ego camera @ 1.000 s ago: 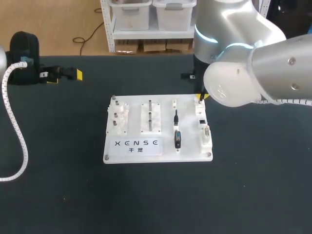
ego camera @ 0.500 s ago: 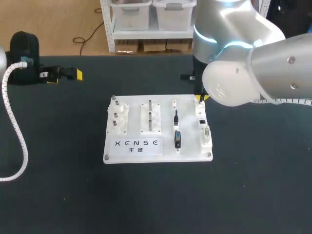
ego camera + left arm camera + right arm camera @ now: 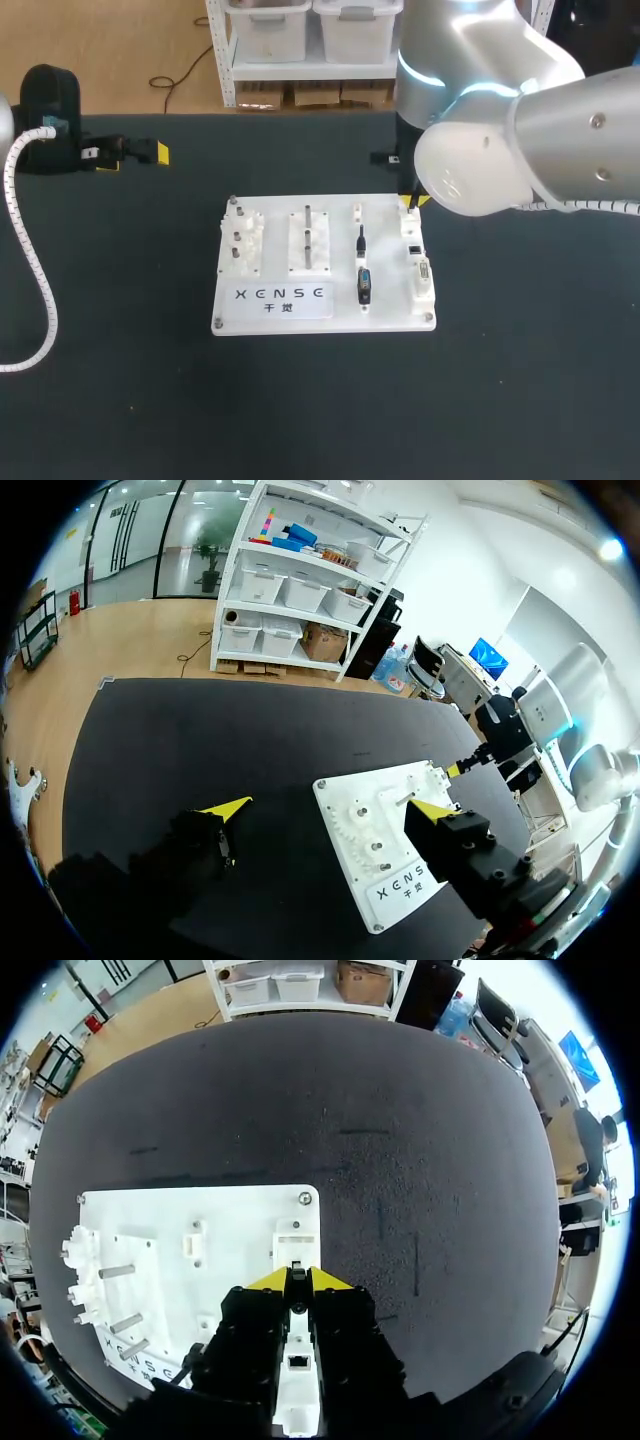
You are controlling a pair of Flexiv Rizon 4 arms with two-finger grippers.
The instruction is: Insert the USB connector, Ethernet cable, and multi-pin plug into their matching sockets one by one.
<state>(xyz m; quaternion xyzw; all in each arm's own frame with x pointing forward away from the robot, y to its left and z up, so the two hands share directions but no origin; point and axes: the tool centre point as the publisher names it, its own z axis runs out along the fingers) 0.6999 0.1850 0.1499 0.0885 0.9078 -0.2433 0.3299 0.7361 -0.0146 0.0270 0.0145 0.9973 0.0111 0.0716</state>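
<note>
A white board (image 3: 390, 316) lies mid-table, with a row of sockets (image 3: 418, 262) along its right edge. In the column beside them rest a thin black plug (image 3: 361, 240) and a wider black plug (image 3: 364, 285). My right gripper (image 3: 412, 200) hangs over the board's far right corner. In the right wrist view that gripper (image 3: 298, 1282) is shut on a small black connector (image 3: 297, 1272), directly above the end socket block (image 3: 296, 1244). My left gripper (image 3: 130, 152) rests far left near the table's back edge; its fingers (image 3: 228, 806) stand wide open with nothing between them.
Upright metal pegs (image 3: 308, 236) and small white fixtures (image 3: 242, 240) stand on the board's left half. A white coiled cable (image 3: 30, 250) hangs from my left arm over the table's left side. Bare black tabletop surrounds the board.
</note>
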